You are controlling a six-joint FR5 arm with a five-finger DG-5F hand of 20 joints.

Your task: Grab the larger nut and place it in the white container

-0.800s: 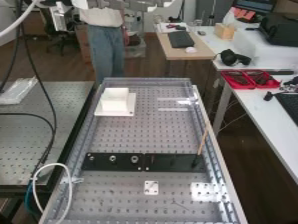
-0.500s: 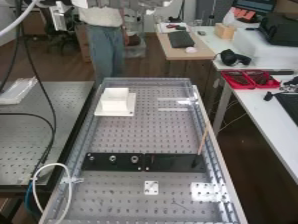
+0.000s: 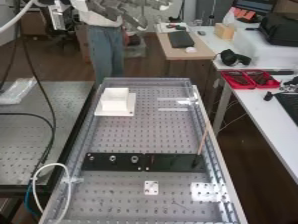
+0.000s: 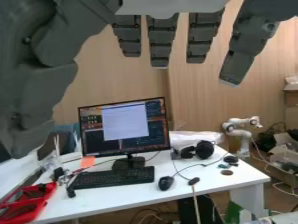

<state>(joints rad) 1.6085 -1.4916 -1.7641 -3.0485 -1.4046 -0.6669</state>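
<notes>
High view: the larger nut (image 3: 113,158) stands on the bar (image 3: 123,166) between the smaller nut (image 3: 91,158) and the bearing (image 3: 134,159). I take that spaced row as a way to give me a known grasp spot, but with neighbours both sides I'd want a narrow pinch from above. The container (image 3: 115,103) sits farther up the bench on a flat base, which probably steadies it for the drop. In the wrist view my hand (image 4: 161,42) is open, fingers straight and empty; holding it nearly level leaves me a look at the far desk, not the parts.
</notes>
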